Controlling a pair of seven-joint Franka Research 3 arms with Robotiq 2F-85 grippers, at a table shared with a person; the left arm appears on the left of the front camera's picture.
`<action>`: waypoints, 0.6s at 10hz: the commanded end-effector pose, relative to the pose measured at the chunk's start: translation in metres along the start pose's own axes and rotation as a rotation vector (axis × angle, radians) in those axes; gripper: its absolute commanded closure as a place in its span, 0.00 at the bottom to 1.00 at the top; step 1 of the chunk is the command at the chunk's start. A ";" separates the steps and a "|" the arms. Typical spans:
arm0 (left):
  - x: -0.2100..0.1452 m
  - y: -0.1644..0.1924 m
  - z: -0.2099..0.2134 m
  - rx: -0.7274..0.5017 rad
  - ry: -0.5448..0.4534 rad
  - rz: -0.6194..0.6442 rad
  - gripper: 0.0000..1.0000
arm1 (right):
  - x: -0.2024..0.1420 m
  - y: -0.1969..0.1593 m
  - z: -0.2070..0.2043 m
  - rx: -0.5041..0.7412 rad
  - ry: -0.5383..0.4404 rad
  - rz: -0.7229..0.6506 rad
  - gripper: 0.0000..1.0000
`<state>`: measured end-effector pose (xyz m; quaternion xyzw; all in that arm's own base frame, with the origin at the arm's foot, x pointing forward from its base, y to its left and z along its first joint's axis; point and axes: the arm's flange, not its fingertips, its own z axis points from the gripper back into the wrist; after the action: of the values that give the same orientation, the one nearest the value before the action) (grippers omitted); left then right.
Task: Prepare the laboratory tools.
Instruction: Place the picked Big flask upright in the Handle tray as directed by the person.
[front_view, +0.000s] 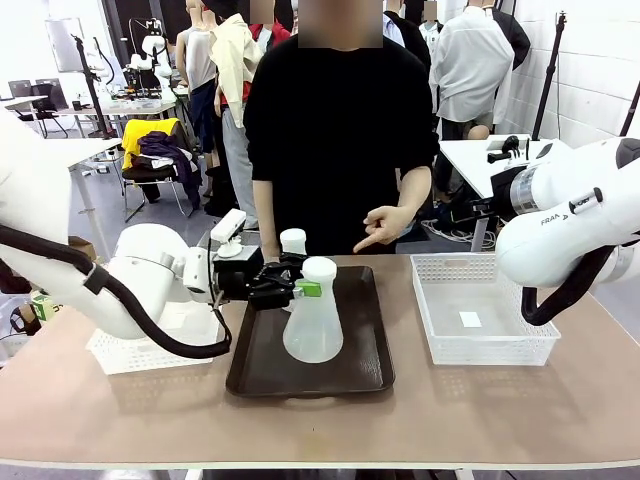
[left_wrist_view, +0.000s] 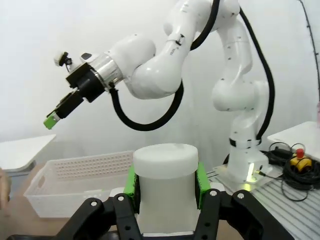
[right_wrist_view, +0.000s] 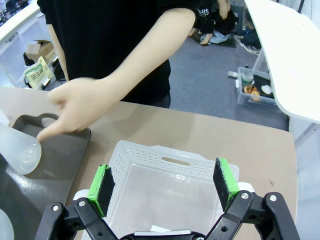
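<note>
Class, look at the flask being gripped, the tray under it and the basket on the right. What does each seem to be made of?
Gripped flask: frosted translucent, probably plastic; matte, milky walls.
Tray: dark brown, smooth, likely plastic; faint sheen.
Basket: white moulded plastic; perforated lattice walls.

In the front view, the left gripper (front_view: 300, 287) and the nearer conical flask (front_view: 313, 315) hide most of a second flask (front_view: 293, 241); only its neck top shows behind them. The dark brown tray (front_view: 362, 345) is partly covered by that nearer flask. The top edge cuts off the person's (front_view: 335, 120) head.

In the left wrist view, the bottom edge cuts off the gripped flask's body, leaving only its neck.

In the right wrist view, the left edge crops a flask (right_wrist_view: 17, 150), and the white basket (right_wrist_view: 165, 187) runs under the right gripper (right_wrist_view: 164, 182).
</note>
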<state>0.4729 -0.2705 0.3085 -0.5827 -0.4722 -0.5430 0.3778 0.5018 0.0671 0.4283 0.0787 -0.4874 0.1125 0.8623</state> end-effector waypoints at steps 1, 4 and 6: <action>0.000 0.012 -0.005 0.053 0.006 -0.089 1.00 | -0.001 0.000 0.000 -0.001 -0.030 0.003 0.00; -0.009 0.027 0.002 0.117 0.019 -0.061 1.00 | -0.001 0.000 0.000 -0.001 -0.030 0.003 0.00; -0.021 0.034 0.009 0.154 0.039 -0.023 1.00 | -0.001 0.000 0.000 -0.001 -0.030 0.003 0.00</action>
<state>0.4998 -0.2691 0.2901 -0.5362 -0.5081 -0.5346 0.4105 0.5018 0.0671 0.4283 0.0787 -0.4874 0.1125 0.8623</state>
